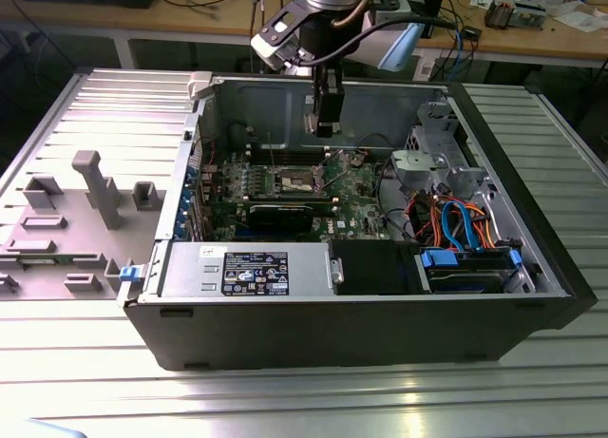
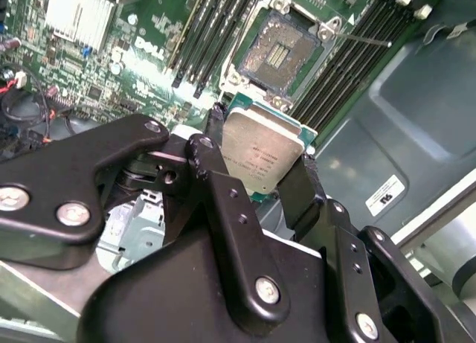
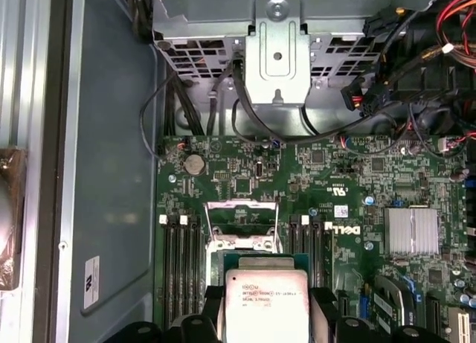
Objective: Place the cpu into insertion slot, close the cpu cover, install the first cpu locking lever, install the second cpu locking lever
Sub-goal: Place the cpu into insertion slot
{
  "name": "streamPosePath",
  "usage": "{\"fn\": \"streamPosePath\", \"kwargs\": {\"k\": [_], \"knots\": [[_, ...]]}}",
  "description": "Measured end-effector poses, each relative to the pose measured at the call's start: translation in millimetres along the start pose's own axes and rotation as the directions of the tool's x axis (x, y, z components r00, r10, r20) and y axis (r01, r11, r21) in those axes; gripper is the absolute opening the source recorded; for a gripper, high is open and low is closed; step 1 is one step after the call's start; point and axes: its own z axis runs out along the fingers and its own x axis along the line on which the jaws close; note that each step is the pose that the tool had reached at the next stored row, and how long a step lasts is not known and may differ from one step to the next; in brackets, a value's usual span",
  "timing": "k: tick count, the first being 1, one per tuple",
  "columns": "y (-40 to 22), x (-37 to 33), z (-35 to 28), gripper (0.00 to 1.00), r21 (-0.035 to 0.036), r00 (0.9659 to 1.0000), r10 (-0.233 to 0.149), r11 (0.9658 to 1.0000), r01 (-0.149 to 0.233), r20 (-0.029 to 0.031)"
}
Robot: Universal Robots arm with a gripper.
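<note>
Across the slatted bench (image 1: pixel 285 405) lies the open computer case (image 1: pixel 332 329), and I place everything inside it by one landmark on its floor, the insertion slot (image 2: pixel 279 53). Around the slot spreads the green motherboard (image 3: pixel 357 179). The long black memory slots (image 3: pixel 182 261) run alongside the slot on two opposite sides. In the second wrist view the slot's dark centre is uncovered and nothing rests in it.

Above the slot and clear of it hangs my claw (image 2: pixel 258 155). It is closed to the width of the cpu (image 2: pixel 262 146), with black fingers (image 2: pixel 297 187) pressing two opposite edges. The chip's silvery top is turned toward my wrist, away from the board. So the cpu is in my grip in the air, apart from the slot. Both wrist views suggest it sits to one side of the slot rather than square over it.

Seating the chip is the step in hand, and I judge it unfinished.

- **Keep it flat:** the chip should stay parallel to the slot.
- **Line up first:** its four edges should match the silver rim before I lose any height.
- **Descend straight:** no sideways slide, since the pins look easy to bend.
- **No force:** the chip should settle under its own weight.
- **Orientation:** I cannot make out the keying marks, so I would not assume it.
</note>
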Motion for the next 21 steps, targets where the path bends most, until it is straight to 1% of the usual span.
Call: {"fn": "streamPosePath", "kwargs": {"k": [1,2,16,17,18,21], "knots": [[-0.1,0.0,0.1,0.54,0.0019,1.0000,0.000,1.0000,0.000,0.0000],[-0.1,0.0,0.1,0.54,0.0022,1.0000,0.000,1.0000,0.000,0.0000],[-0.2,0.0,0.5,0.54,0.0027,1.0000,0.000,1.0000,0.000,-0.0003],[-0.3,0.1,1.7,0.54,0.0026,1.0000,0.000,1.0000,0.000,0.0002],[-0.5,0.3,4.0,0.54,0.0028,1.0000,0.001,1.0000,-0.001,0.0023],[-1.5,0.3,9.2,0.54,0.0047,1.0000,0.004,1.0000,-0.004,0.0029]]}}
